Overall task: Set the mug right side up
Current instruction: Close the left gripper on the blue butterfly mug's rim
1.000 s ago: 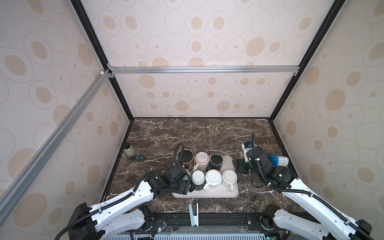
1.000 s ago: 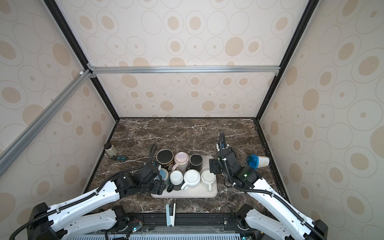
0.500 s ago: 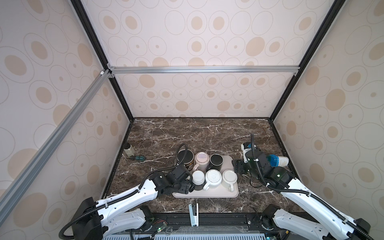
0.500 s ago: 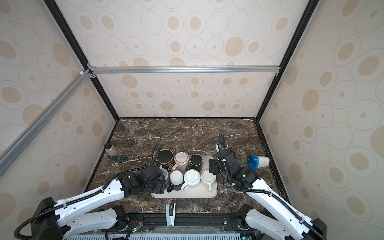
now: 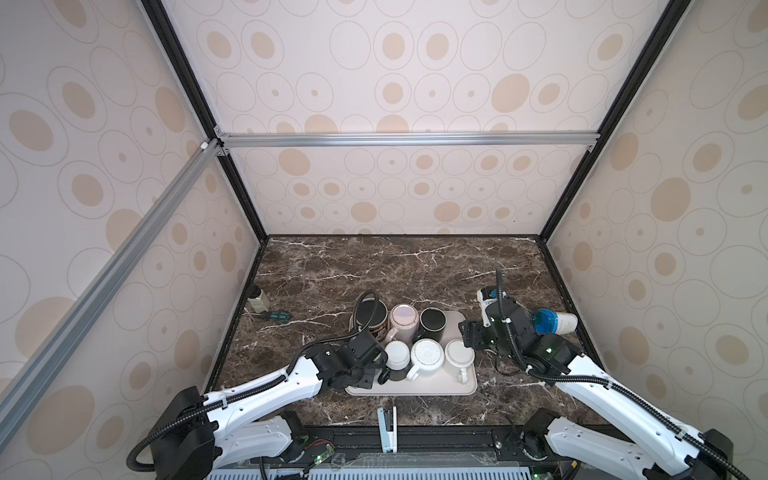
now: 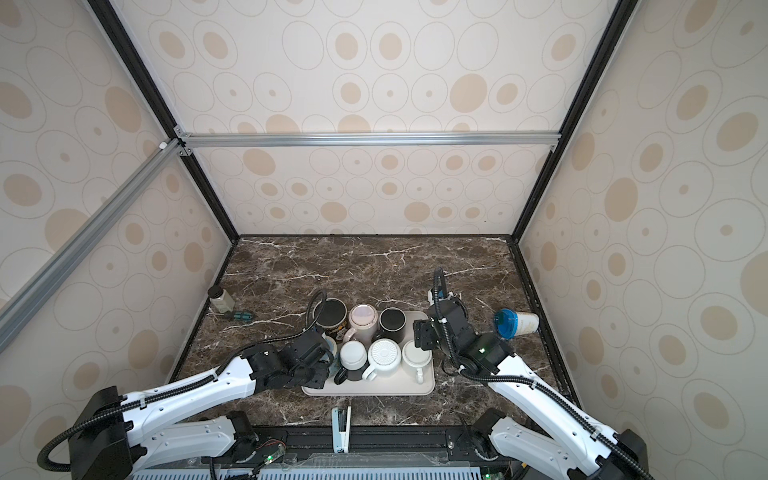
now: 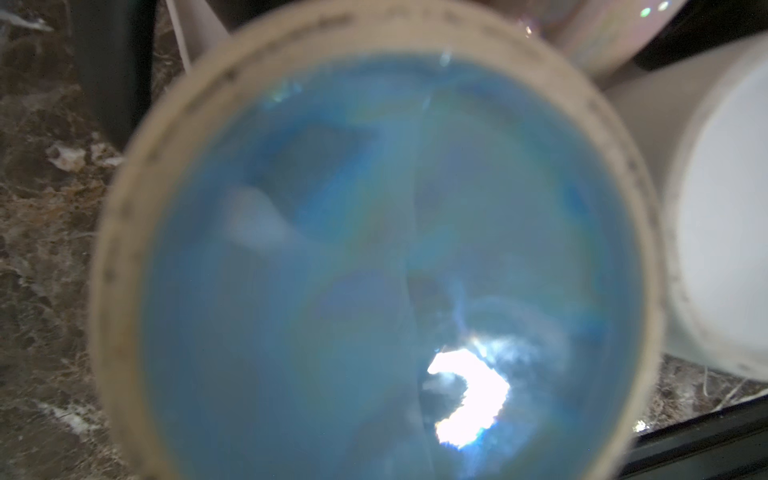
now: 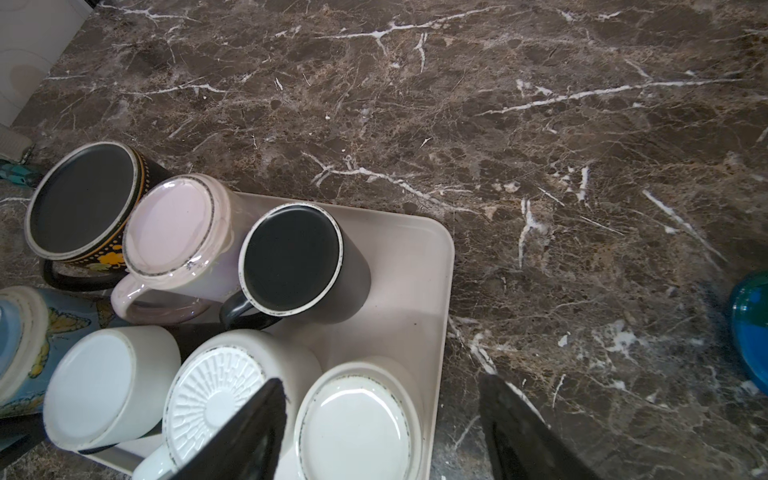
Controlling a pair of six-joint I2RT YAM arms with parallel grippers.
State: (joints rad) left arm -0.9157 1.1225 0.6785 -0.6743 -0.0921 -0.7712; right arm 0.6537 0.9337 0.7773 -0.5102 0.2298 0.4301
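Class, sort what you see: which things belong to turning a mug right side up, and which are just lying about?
Job: blue butterfly mug, other upside-down mugs, tray.
Lying about: screwdriver, small bottle, blue-lidded cup.

The blue mug (image 8: 54,328), painted with yellow butterflies, stands upside down at the tray's (image 8: 440,257) left edge, its glossy blue base ringed by pale unglazed clay.

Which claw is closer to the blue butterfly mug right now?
Left. The left claw is right at the blue butterfly mug; the right claw hangs above the white mug across the tray.
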